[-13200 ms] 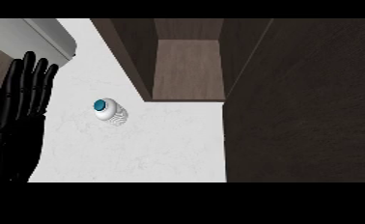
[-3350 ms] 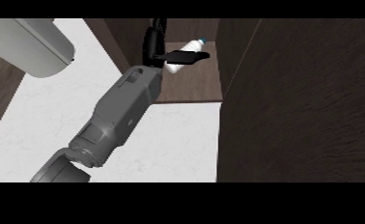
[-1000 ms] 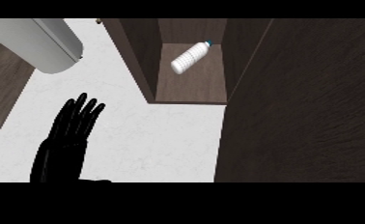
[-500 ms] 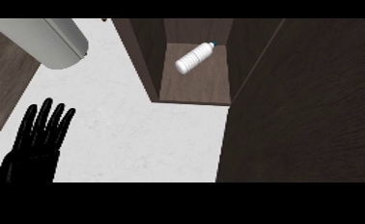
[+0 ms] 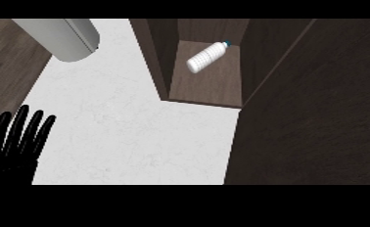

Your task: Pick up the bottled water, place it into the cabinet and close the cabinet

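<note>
The bottled water (image 5: 206, 57), white with a blue cap, lies on its side on the brown shelf of the open dark cabinet (image 5: 209, 86), cap toward the back right. Nothing holds it. At the lower left edge of the head view my left hand (image 5: 22, 140) shows, black, fingers straight and pointing up, well away from the cabinet. The cabinet's door (image 5: 303, 113) stands open as a wide dark panel at the right. My right hand does not show.
A grey cylindrical appliance (image 5: 61, 37) sits at the upper left. The white counter (image 5: 137, 133) spreads between my hand and the cabinet. Dark wood floor (image 5: 18, 69) shows beyond the counter's left edge.
My left hand has drawn back down and to the left across the counter. The view has shifted slightly. The bottle stays lying on the cabinet shelf.
</note>
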Controlling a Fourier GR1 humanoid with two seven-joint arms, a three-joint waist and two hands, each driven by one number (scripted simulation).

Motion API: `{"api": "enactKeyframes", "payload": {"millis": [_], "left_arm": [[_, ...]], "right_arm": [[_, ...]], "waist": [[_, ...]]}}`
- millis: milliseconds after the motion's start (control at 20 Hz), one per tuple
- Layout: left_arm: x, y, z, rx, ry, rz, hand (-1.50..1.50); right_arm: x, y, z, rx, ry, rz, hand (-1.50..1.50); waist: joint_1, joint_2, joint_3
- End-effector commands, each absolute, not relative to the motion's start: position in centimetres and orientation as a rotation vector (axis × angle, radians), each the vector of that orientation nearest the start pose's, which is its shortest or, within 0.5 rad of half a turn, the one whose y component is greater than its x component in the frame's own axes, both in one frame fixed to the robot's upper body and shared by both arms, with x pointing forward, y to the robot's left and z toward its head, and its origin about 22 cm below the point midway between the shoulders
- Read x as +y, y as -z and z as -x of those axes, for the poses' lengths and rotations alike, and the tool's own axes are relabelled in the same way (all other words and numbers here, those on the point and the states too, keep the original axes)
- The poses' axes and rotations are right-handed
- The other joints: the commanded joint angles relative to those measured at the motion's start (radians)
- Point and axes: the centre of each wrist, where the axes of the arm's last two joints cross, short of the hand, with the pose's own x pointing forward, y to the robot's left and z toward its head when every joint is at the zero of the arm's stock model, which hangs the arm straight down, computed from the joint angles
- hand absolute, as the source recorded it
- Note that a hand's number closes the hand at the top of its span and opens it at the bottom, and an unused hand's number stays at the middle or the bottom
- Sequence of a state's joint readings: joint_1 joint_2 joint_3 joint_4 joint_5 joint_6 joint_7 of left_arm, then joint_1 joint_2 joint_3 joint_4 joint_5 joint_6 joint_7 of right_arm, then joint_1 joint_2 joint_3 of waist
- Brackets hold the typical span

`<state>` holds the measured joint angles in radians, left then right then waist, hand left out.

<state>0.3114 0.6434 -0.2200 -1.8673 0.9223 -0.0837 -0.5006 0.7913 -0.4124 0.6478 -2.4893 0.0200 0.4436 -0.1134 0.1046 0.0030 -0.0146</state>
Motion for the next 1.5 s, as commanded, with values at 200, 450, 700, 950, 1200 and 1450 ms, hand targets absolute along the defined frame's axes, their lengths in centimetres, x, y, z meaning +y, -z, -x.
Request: {"api": "enactKeyframes", "payload": {"millis": [200, 450, 700, 950, 1200, 1450], "left_arm": [[32.4, -5.5, -15.8, -1.840, -0.166, 0.539, -1.50], [32.9, -6.0, -16.1, -1.850, -0.114, 0.556, -1.50], [33.6, -6.6, -16.6, -1.860, -0.091, 0.555, -1.50], [33.9, -6.6, -16.6, -1.842, -0.077, 0.558, -1.50], [34.6, -6.7, -16.7, -1.856, -0.081, 0.543, -1.50], [35.0, -6.8, -16.7, -1.852, -0.072, 0.541, -1.50]], "right_arm": [[-16.5, -13.3, -4.7, -1.605, -0.748, -0.961, 1.50], [-16.8, -13.4, -5.6, -1.613, -0.825, -0.935, 1.50], [-17.3, -13.6, -6.5, -1.600, -0.975, -0.874, 1.50], [-17.9, -14.4, -7.6, -1.639, -1.126, -0.831, 1.50], [-17.8, -14.3, -8.1, -1.624, -1.145, -0.825, 1.50], [-17.9, -14.7, -8.4, -1.623, -1.187, -0.820, 1.50]], "waist": [[0.059, 0.019, -0.002], [0.098, 0.030, -0.006], [0.121, 0.032, -0.010], [0.141, 0.028, -0.013], [0.139, 0.026, -0.016], [0.129, 0.025, -0.018]]}}
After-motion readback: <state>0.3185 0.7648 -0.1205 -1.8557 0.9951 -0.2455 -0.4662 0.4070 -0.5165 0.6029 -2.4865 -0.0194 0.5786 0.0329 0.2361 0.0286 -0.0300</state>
